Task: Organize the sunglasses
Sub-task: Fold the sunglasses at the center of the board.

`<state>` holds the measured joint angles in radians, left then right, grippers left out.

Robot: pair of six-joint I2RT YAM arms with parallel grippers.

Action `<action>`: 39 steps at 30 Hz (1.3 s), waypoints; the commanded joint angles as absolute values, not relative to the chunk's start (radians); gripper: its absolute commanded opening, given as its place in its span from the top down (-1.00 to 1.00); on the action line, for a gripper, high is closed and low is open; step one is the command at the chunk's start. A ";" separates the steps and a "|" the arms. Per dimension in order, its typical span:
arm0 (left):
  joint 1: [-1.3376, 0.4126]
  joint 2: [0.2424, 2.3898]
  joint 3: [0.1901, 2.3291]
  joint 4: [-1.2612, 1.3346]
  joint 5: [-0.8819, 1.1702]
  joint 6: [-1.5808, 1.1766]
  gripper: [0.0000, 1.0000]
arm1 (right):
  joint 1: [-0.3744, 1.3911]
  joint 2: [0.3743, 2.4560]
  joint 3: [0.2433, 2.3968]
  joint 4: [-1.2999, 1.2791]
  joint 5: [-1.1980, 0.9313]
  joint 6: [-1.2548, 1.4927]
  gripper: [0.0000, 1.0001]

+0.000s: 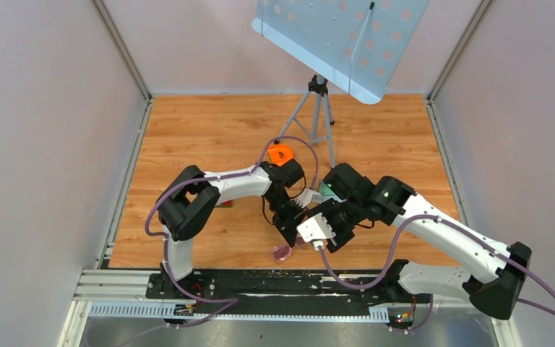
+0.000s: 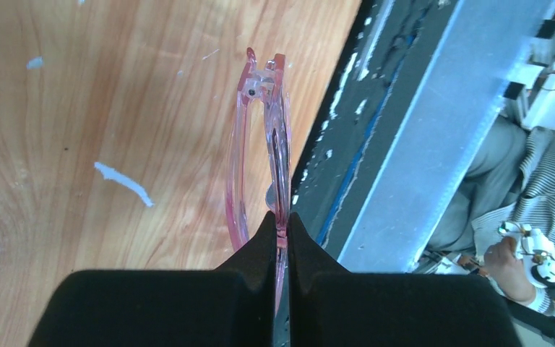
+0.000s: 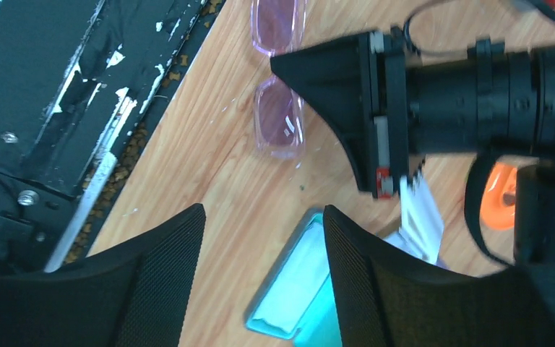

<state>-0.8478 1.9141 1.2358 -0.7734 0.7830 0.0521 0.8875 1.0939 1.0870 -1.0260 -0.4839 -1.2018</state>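
A: One wooden table (image 1: 209,130) lay between pale walls (image 1: 43,144). The sunglasses (image 2: 279,137)?
B: Just beside the black rail (image 1: 260,282), lengthwise roughly along it, pinched by the left gripper (image 2: 280,230). The right gripper (image 3: 264,242) stood spread.

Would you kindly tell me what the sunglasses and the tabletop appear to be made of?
Sunglasses: probably glossy, translucent pink plastic. The wood grain shows through the thin frame, and its edges catch bright highlights. Tabletop: wood or wood-look laminate with a smooth satin finish. Grain lines and plank seams are visible, flecked with white marks, but the look alone cannot settle which it is.
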 commanded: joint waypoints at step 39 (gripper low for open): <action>-0.790 1.820 1.257 -0.719 1.101 -0.029 1.00 | 1.044 1.232 0.957 -0.789 -0.269 -1.079 -0.49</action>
